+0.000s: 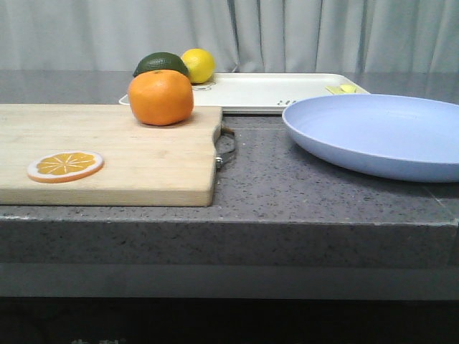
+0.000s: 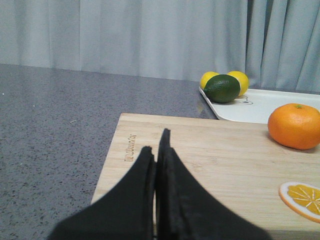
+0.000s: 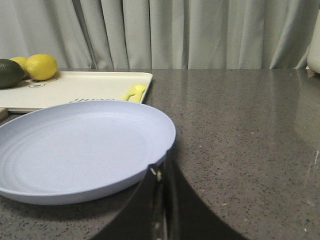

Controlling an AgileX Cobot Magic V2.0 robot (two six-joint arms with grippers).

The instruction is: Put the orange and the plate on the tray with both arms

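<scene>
Nothing lifted yet. Orange point(image 1: 161, 97) sits on the wooden cutting board point(image 1: 107, 154), upper left of centre in the front view, just ahead of the tray point(image 1: 272, 92). Plate point(image 1: 380, 132) rests on the grey surface point(image 1: 287, 186) at right, its far rim near the tray's front edge; whether they touch I cannot tell.

Left tool point(image 2: 157, 150): fingers pressed together, empty, held short of the board's near end. Right tool point(image 3: 162, 172): also pinched closed on nothing, tip short of the plate's near rim.

Judged next step, both arms reaching:
- Left must spread wide before closing; the orange is round and may roll off the board.
- Right should open and take the plate by its raised rim, one finger under, keeping it level.
- The tray already carries a lemon point(image 1: 198, 65) and a dark green fruit point(image 1: 161, 64) at its back left; set down clear of them.

View differences:
- Front view shows no arms at all.
- Left wrist view shows a second yellow fruit point(image 2: 208, 78) behind the green one.
- Orange slice point(image 2: 302, 199) shows in front and left wrist views only.
- Small yellow item point(image 3: 134, 92) on the tray is clearest from the right wrist.
</scene>
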